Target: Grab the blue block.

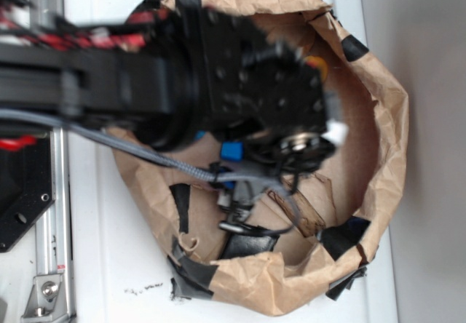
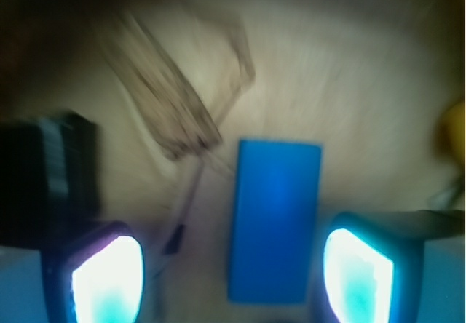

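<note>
The blue block (image 2: 275, 220) is a flat bright blue rectangle lying on the brown paper floor of the bag. In the wrist view it lies lengthwise between my two glowing fingertips (image 2: 108, 279), closer to the right one. My gripper (image 2: 233, 279) is open with a wide gap, and the fingers do not touch the block. In the exterior view the arm hides most of the scene; a small patch of the blue block (image 1: 231, 150) shows under the black gripper (image 1: 244, 185).
The crumpled brown paper bag (image 1: 378, 148) walls in the workspace, patched with black tape (image 1: 191, 272). A dark object (image 2: 51, 177) lies left of the gripper and something yellow (image 2: 453, 130) at the right edge. A torn paper scrap (image 2: 175, 112) lies beyond the block.
</note>
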Motion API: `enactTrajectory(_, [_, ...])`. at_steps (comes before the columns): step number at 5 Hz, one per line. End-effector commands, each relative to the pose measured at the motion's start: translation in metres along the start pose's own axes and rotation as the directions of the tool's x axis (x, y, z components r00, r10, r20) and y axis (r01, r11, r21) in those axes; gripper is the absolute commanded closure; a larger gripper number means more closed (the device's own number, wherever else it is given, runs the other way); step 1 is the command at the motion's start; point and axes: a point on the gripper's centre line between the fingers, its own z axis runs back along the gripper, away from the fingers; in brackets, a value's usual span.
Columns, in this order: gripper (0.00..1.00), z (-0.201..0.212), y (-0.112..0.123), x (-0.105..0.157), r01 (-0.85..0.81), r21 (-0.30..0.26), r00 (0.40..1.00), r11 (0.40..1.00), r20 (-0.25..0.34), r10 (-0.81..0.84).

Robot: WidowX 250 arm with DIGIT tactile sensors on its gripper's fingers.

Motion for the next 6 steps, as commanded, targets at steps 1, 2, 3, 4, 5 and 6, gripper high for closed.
enactTrajectory(1, [0.00, -0.037, -0.005, -0.006, -0.003, 0.084, 0.999, 0.996, -0.038, 0.006])
enactTrajectory(2, [1.00, -0.043, 0.001, 0.004, -0.026, 0.088, 0.999, 0.996, -0.029, 0.029])
enactTrajectory(3, [1.00, -0.019, 0.004, 0.005, -0.046, 0.112, 0.999, 0.993, 0.020, 0.044])
enactTrajectory(4, [1.00, 0.029, 0.004, 0.006, -0.058, 0.162, 0.994, 0.985, 0.102, 0.042])
enactTrajectory(5, [1.00, 0.079, 0.006, 0.005, -0.128, 0.139, 0.980, 0.982, 0.172, 0.104])
enactTrajectory(6, [1.00, 0.129, 0.007, -0.001, -0.208, 0.087, 0.969, 0.974, 0.151, 0.194])
